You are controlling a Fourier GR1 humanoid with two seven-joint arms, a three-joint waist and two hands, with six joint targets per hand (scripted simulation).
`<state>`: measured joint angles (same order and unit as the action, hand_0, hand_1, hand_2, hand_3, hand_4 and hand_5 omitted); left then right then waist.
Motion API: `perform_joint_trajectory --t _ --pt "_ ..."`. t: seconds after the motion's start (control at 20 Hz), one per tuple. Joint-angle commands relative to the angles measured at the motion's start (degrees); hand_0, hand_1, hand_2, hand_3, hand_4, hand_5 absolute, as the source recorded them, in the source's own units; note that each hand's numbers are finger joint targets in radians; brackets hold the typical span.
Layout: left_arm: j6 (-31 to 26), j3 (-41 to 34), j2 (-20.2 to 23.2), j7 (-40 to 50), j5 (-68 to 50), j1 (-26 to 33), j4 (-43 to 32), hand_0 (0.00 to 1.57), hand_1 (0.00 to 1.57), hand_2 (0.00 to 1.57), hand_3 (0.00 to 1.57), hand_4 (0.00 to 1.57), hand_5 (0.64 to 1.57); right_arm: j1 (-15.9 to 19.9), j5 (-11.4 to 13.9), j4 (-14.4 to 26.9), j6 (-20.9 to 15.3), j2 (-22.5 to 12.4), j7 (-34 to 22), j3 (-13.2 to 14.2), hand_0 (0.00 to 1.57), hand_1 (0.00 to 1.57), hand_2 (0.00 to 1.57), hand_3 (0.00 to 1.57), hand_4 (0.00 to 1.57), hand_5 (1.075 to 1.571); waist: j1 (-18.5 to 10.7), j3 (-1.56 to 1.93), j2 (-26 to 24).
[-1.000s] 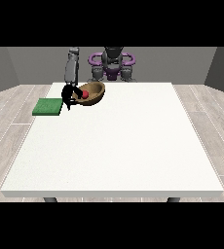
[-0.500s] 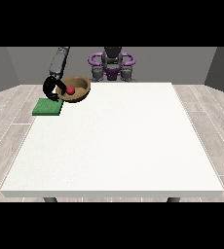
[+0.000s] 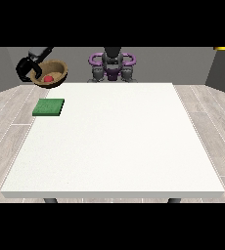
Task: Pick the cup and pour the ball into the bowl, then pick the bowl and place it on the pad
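Observation:
A brown wooden bowl hangs in the air past the table's far left corner, tilted towards the camera. A red ball lies inside it. The black hand at the view's left has its fingers curled round the bowl's left rim. The green pad lies flat on the white table near its left edge, below and in front of the bowl. Only the bottom of the yellow cup shows, at the view's top right edge. The hand at the view's right is hidden from view.
The robot's grey and purple torso stands behind the table's far edge at the middle. Wooden floor surrounds the table on both sides.
The hand at the view's left has carried the bowl, ball inside, up and further left, from over the table's far edge to beyond its corner. The pad has not moved.

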<state>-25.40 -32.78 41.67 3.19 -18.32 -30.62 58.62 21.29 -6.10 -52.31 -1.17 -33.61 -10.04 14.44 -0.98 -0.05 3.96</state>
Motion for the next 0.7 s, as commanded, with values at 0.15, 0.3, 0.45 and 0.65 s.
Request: perform_joint_trajectory --t 0.15,0.3,0.45,0.65 --pt "-1.13 -1.64 3.22 -7.49 0.46 0.62 -4.47 0.0 0.0 0.0 0.0 1.21 1.551 3.34 -0.39 0.64 1.52 -2.12 0.82 2.27 1.57 1.57 1.57 0.38 1.12 1.568 1.19 0.04 4.98" --pt "-0.15 -0.54 2.22 -4.09 -1.76 -1.62 -0.09 0.0 0.0 0.0 0.0 1.21 1.555 4.74 -1.46 8.34 3.9 -4.68 6.82 5.79 1.57 1.57 1.57 0.46 1.11 1.567 -1.57 0.1 7.46" --pt "-0.04 0.3 0.94 -6.36 -0.77 -0.06 0.06 0.0 0.0 0.0 0.0 1.21 1.553 6.95 -3.25 9.73 2.48 -2.86 4.34 6.96 1.57 1.57 1.57 0.45 1.07 1.566 -2.5 0.08 7.91" --pt "-3.93 -0.53 2.87 -9.51 -1.75 0.4 -2.26 0.0 0.0 0.0 0.0 1.21 1.556 7.39 -2.85 9.56 -1.95 2.54 6.73 6.29 1.57 1.57 1.57 0.45 1.04 1.57 -3.53 0.06 9.5"
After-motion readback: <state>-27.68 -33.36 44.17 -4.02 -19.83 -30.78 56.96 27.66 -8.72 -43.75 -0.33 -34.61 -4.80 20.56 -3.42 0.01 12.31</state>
